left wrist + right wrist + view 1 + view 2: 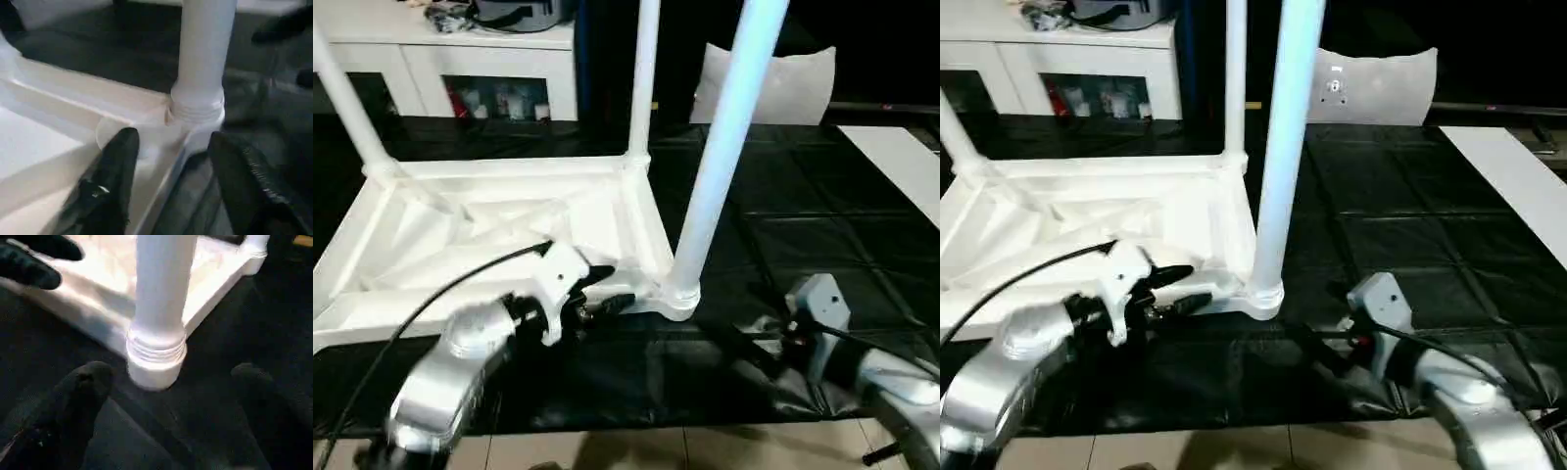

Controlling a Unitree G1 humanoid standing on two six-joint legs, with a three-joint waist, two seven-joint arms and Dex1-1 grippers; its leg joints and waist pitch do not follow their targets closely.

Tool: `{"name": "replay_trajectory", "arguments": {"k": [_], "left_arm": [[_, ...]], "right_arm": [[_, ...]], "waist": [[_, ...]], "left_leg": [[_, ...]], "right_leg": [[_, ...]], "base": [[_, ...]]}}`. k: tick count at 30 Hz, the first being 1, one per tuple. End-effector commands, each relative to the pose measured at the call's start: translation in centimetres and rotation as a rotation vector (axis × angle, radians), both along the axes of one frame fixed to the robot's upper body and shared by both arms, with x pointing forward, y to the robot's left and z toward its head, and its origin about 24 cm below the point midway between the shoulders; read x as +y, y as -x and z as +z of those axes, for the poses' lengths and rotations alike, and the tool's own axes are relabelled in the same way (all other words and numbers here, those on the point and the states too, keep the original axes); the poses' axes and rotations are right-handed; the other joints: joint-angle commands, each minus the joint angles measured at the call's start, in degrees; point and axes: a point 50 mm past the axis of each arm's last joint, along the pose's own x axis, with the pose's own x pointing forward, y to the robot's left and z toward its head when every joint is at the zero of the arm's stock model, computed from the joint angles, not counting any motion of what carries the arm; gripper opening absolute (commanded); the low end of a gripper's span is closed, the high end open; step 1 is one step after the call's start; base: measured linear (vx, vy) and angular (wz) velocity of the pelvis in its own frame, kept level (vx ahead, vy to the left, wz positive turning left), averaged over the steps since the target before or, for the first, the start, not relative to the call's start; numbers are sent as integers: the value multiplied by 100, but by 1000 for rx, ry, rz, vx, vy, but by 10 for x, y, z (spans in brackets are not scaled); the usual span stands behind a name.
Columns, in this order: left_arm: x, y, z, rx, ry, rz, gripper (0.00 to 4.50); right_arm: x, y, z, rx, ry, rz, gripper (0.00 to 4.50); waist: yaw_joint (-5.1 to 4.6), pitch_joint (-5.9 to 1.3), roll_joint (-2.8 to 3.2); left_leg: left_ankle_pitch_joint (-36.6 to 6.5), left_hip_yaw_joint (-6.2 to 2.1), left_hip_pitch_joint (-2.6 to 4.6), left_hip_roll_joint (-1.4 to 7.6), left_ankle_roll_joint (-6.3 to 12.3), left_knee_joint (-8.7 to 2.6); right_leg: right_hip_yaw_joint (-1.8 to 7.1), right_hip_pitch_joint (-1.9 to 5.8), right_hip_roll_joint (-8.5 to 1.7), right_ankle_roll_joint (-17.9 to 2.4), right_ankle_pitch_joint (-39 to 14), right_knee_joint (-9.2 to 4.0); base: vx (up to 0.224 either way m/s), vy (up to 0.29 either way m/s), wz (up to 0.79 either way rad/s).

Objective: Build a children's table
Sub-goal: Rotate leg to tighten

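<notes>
Left gripper (pixel 597 294): two black fingers spread, nothing between them, tips just beside the near right corner socket of the table top (pixel 489 245). In the left wrist view one finger (pixel 110 181) lies over the white rim, the other over the black mat; contact with the rim cannot be told.

Right gripper (pixel 166 431): fingers wide apart, released, low over the mat on the near side of the near leg (pixel 724 147). The leg's base sits in line with the gap between the fingers but beyond their tips, clear of both. In the head views its fingertips are hard to pick out against the dark surface.

Table top: white plastic, rectangular, lying underside up on a black mat (pixel 803 245); diagonal ribs cross inside the rim. Its left end is cut off by the picture edge, and the left forearm hides part of the near edge.

Legs standing in corner sockets: three counted. Near right one, ribbed collar seated in the round socket; far right leg (pixel 643 78); far left leg (pixel 347 98), leaning in the picture. All smooth, round, white, tops cut off.

A white cabinet (pixel 460 59) stands beyond the mat.
</notes>
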Motion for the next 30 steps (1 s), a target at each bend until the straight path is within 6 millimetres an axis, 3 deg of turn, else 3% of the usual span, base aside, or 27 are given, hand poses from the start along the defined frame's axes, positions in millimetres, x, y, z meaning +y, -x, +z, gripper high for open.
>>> {"name": "replay_trajectory", "arguments": {"k": [1,3,4,6,7,8,10,13,14,15,19,20,25,27,30], "left_arm": [[-5,-9,-1,29,-46,-57,276],[-5,-14,-2,40,-74,-70,276],[-4,-20,-3,56,-111,-103,276],[-3,-25,-3,72,-130,-137,276],[-4,-29,-1,73,-131,-158,276],[-5,-32,-1,80,-133,-178,276],[-6,-35,-2,101,-154,-239,276],[-6,-38,-3,138,-176,-295,276],[-7,-39,-4,151,-173,-298,276],[-7,-41,-5,163,-171,-300,276],[-9,-43,-3,195,-141,-313,276],[-10,-44,-3,190,-145,-313,276],[-9,-52,-10,134,-181,-260,243],[-12,-52,-13,143,-171,-274,243],[-14,-52,-15,155,-171,-285,208]], "right_arm": [[1,-2,3,5,6,45,450],[4,-2,5,4,12,77,450],[10,-1,7,3,25,125,450],[14,0,9,9,37,157,450],[16,0,10,26,38,172,450],[18,1,10,36,40,192,450],[20,1,10,38,49,221,450],[21,0,10,37,48,234,450],[21,-1,9,37,48,230,450],[21,-1,9,37,50,227,450],[19,-2,7,39,56,206,450],[19,-3,7,35,61,199,450],[20,-9,4,20,73,170,450],[22,-10,3,16,70,169,450],[24,-10,3,14,67,171,450]], "waist": [[-9,-169,97],[-21,-183,96],[-14,-228,124],[-13,-255,120],[4,-323,145],[10,-371,142],[25,-391,155],[56,-403,157],[63,-388,214],[56,-379,199],[82,-316,234],[79,-311,204],[76,-302,175],[76,-311,174],[83,-326,179]], "left_leg": [[-2189,-252,70,494,-133,-587],[-2057,-247,42,508,-99,-596],[-1536,-204,-8,524,75,-592],[-1186,-168,-34,503,266,-566],[-602,-149,-67,520,477,-511],[-313,-142,-82,520,575,-476],[105,-120,-95,510,856,-437],[98,-107,-119,544,995,-432],[21,-117,-124,560,998,-442],[-70,-110,-115,566,986,-451],[-687,-101,-81,587,676,-510],[-801,-93,-73,591,613,-519],[-825,-65,-87,569,540,-519],[-811,-62,-84,581,540,-525],[-660,-54,-87,589,612,-520]], "right_leg": [[385,-56,-668,-892,-2128,-705],[368,-28,-670,-969,-1879,-674],[364,24,-664,-1134,-1084,-624],[349,39,-655,-1231,-686,-589],[344,77,-685,-1373,112,-523],[338,95,-689,-1411,543,-476],[314,58,-680,-1494,1309,-410],[294,53,-707,-1551,1355,-388],[280,41,-713,-1592,1275,-382],[278,31,-709,-1606,1174,-407],[299,14,-718,-1697,410,-473],[304,10,-712,-1697,275,-486],[322,-4,-717,-1601,-66,-530],[320,-6,-722,-1589,-32,-519],[319,-15,-731,-1592,229,-496]], "base": [[0,0,0],[0,0,0],[0,0,0],[0,0,0],[0,0,0],[0,0,0],[0,0,0],[0,0,0],[0,0,0],[0,0,0],[0,0,0],[0,0,0],[0,0,0],[0,0,0],[0,0,0]]}}
